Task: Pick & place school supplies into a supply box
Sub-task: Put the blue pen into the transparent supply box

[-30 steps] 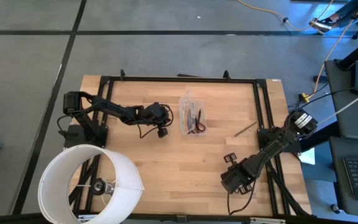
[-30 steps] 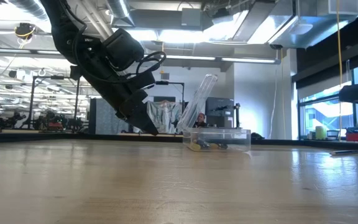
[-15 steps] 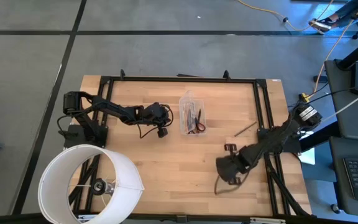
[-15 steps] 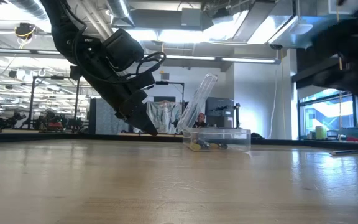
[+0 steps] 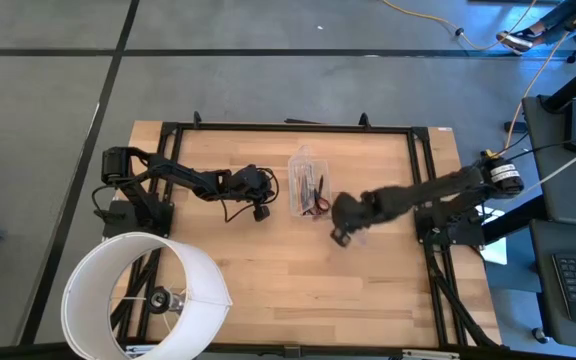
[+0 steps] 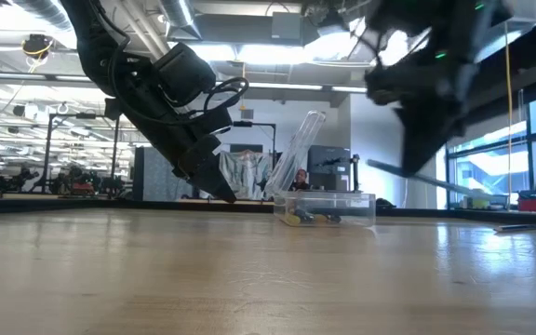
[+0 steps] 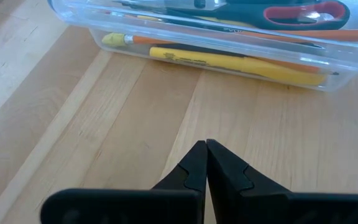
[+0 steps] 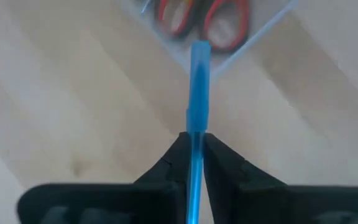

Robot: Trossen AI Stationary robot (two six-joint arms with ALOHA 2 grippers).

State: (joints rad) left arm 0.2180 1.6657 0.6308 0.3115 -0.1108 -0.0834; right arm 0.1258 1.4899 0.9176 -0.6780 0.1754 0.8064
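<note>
- A light wooden table (image 5: 268, 270) with a black frame along its edges is seen from above, standing on a grey floor (image 5: 48, 100) crossed by dark lines.
- A large white round cylinder (image 5: 143, 295) is seen at the table's near left corner, partly over the edge.
- In the low view, an open hall with ceiling ducts, strip lights and windows is seen beyond the table.
- The supply box (image 5: 308, 185), clear and rectangular, is placed on the table near its middle, toward the far edge; its lid (image 6: 303, 149) is seen tilted up behind it in the low view.
- Inside the box, scissors with red handles (image 7: 303, 12), a yellow pen (image 7: 229, 62) and an orange pencil (image 7: 166, 42) are seen lying flat.
- The left pincer (image 7: 206, 163) is held low over the table just beside the box, its fingers pressed together with nothing between them.
- The right pincer (image 8: 194, 149) is reached out over the table just beside the box on its right, raised above the surface.
- A blue pen (image 8: 197, 81) is gripped between the right pincer's narrow fingers, and its free end is pointed toward the box's corner, where the red scissor handles are seen.
- Whether the pen's tip is touching the box cannot be told.
</note>
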